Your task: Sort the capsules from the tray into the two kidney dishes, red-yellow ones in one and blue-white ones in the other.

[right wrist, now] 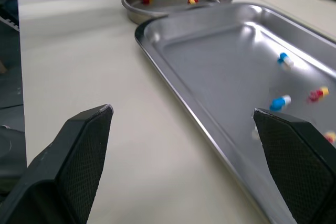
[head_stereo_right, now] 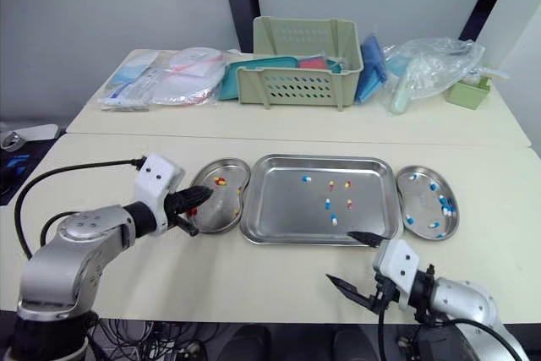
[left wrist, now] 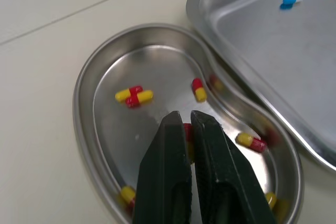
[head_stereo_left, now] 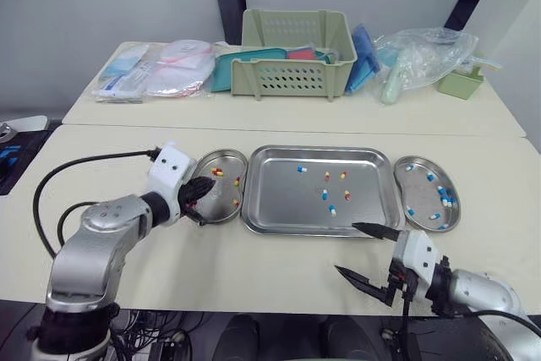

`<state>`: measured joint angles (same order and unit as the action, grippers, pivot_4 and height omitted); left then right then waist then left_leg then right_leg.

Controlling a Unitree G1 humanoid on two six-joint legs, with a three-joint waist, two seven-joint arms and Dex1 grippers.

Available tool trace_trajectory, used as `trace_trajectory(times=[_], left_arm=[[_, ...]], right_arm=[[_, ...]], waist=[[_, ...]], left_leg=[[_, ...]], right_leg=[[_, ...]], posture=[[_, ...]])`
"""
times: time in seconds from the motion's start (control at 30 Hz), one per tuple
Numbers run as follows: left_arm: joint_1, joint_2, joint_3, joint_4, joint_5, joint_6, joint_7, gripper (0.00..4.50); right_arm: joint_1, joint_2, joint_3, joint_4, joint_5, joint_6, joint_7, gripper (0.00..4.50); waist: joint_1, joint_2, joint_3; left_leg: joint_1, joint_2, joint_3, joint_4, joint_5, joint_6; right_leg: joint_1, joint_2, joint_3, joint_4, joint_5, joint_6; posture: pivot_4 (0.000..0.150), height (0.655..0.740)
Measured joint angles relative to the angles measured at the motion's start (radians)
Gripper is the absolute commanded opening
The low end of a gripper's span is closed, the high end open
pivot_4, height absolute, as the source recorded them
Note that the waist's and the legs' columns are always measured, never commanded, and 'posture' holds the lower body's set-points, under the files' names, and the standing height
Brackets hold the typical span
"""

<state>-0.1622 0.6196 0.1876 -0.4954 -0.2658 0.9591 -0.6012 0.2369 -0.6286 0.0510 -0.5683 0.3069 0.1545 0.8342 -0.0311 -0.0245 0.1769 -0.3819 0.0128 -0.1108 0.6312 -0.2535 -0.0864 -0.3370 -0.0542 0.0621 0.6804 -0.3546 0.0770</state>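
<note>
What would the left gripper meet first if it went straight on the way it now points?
Probably the floor of the left kidney dish, among its red-yellow capsules, just ahead of the left gripper; depth unclear.

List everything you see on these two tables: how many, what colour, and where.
Tray: one, steel, centre of the near table.
Left kidney dish: one, steel, left of the tray.
Right kidney dish: one, steel, right of the tray.
Red-yellow capsules: three in the tray, several in the left kidney dish.
Blue-white capsules: three in the tray, several in the right kidney dish.
Basket: one, pale green, far table.
Packaged supplies: a pile, white and blue, left of the basket.
Plastic bag: one, clear, right of the basket.
Left gripper: black, over the left kidney dish, shut on a red-yellow capsule.
Right gripper: black, open, at the tray's near edge.
</note>
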Motion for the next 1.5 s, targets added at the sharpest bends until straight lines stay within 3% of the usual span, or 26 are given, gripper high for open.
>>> trace_trajectory(times=[0.07, 0.17, 0.53, 0.73, 0.93, 1.03, 1.2, 1.5], left_arm=[[0.001, -0.012, 0.007, -0.004, -0.008, -0.001, 0.017, 0.02], [0.000, -0.035, 0.020, -0.004, -0.035, -0.002, 0.033, 0.83], [0.003, -0.022, 0.060, -0.008, -0.099, -0.005, 0.043, 4.42], [0.029, -0.009, 0.098, -0.008, -0.153, -0.017, 0.023, 4.47], [0.113, 0.052, 0.189, 0.013, -0.175, -0.186, -0.071, 4.47], [0.218, 0.093, 0.273, 0.075, -0.182, -0.298, -0.162, 4.47], [0.388, 0.126, 0.371, 0.233, -0.161, -0.476, -0.290, 4.47], [0.527, 0.130, 0.409, 0.435, -0.120, -0.722, -0.374, 4.47]], right_arm=[[-0.054, 0.010, 0.015, 0.007, 0.012, 0.009, 0.008, 4.50], [-0.089, 0.016, 0.033, 0.007, 0.024, 0.027, 0.011, 4.50], [-0.100, 0.018, 0.048, 0.013, 0.028, 0.075, -0.010, 4.50], [-0.090, 0.017, 0.044, 0.013, 0.027, 0.074, -0.011, 4.50], [-0.051, 0.001, -0.007, 0.008, 0.024, 0.047, -0.027, 4.50], [0.019, -0.044, -0.111, -0.015, 0.034, 0.029, -0.010, 4.50], [0.163, -0.146, -0.419, 0.048, 0.071, -0.008, 0.082, 4.50], [0.255, -0.232, -0.734, 0.436, 0.067, -0.085, 0.235, 4.50]], waist=[[0.003, 0.000, 0.000], [0.004, -0.001, 0.000], [0.002, -0.001, 0.000], [0.001, -0.001, 0.000], [0.001, -0.001, 0.000], [0.001, 0.000, 0.001], [0.002, -0.001, 0.000], [-0.001, -0.002, 0.000]], left_leg=[[0.000, 0.000, 0.000, 0.000, 0.000, 0.000], [-0.001, 0.000, 0.000, 0.000, 0.000, 0.000], [-0.001, 0.000, 0.000, 0.000, 0.000, 0.000], [-0.001, 0.000, 0.000, 0.000, 0.000, 0.000], [-0.001, 0.000, 0.000, -0.001, 0.000, 0.000], [0.000, 0.000, 0.001, -0.001, 0.000, 0.000], [0.000, 0.000, 0.002, -0.001, 0.000, 0.000], [0.001, 0.000, 0.003, -0.002, 0.000, 0.000]], right_leg=[[0.000, 0.000, 0.000, 0.000, 0.000, 0.000], [0.000, 0.000, 0.000, -0.001, 0.000, 0.000], [0.000, 0.000, 0.000, 0.000, 0.000, 0.000], [-0.001, 0.000, 0.000, 0.000, 0.000, 0.000], [-0.001, 0.000, 0.000, 0.000, 0.000, 0.000], [-0.001, 0.000, 0.001, -0.001, 0.000, 0.000], [0.000, 0.000, 0.000, -0.001, 0.000, 0.000], [0.000, 0.000, 0.001, -0.002, 0.000, 0.000]], posture=[[0.150, 0.7400], [0.150, 0.7400], [0.150, 0.7400], [0.150, 0.7400], [0.150, 0.7400], [0.150, 0.7400], [0.150, 0.7400], [0.150, 0.7400]])
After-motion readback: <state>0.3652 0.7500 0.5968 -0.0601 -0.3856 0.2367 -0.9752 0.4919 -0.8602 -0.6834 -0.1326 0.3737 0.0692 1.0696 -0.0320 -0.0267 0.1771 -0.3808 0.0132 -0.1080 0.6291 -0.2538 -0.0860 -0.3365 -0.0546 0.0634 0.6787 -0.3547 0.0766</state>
